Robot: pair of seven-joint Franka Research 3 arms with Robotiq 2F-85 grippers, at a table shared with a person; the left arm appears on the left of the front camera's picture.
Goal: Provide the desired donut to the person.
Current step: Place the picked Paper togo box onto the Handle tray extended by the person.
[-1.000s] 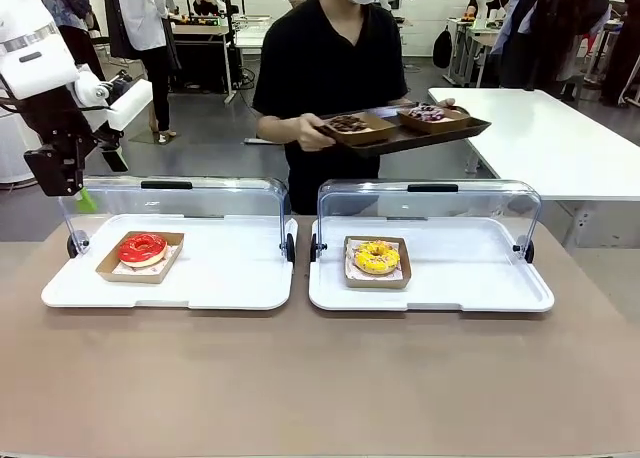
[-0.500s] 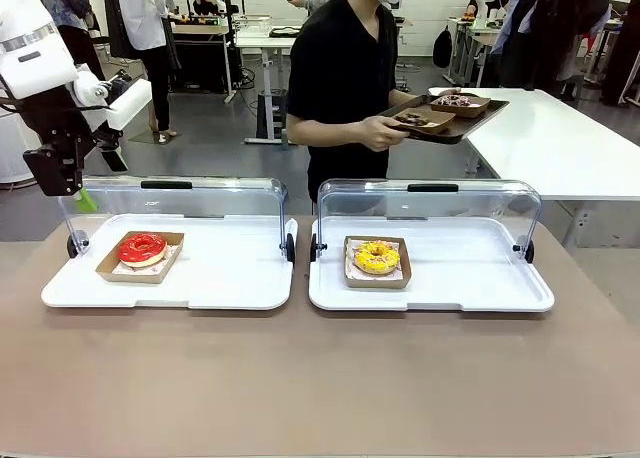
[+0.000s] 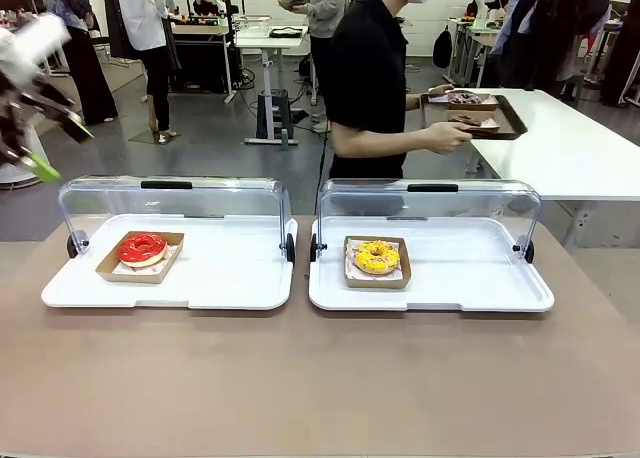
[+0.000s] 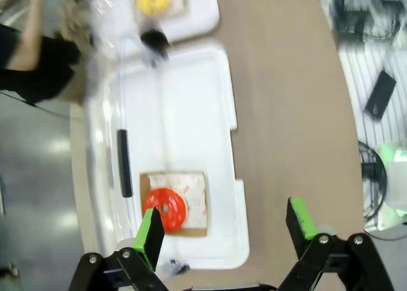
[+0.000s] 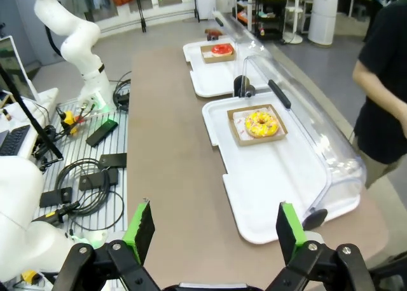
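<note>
A red-glazed donut (image 3: 142, 248) lies in a cardboard tray inside the left white display case (image 3: 230, 283). A yellow donut (image 3: 377, 257) lies the same way in the right case (image 3: 470, 278). Both clear lids stand open at the back. The person (image 3: 370, 78) in black stands behind the cases, turned sideways, holding a dark tray (image 3: 478, 118) with donuts over the white side table. My left gripper (image 3: 62, 149) is blurred, high at the far left. In its wrist view it (image 4: 226, 227) is open above the red donut (image 4: 165, 208). My right gripper (image 5: 214, 230) is open over the table's end, well short of the yellow donut (image 5: 262, 122).
A white side table (image 3: 570, 148) stands at the right behind the cases. The brown tabletop (image 3: 320, 378) in front of the cases is bare. Cables and devices lie on a rack (image 5: 82, 170) beside the table. Bystanders stand far back in the room.
The person has turned to the right and carried the tray toward the white side table. My left arm has swung up and to the left and is now blurred.
</note>
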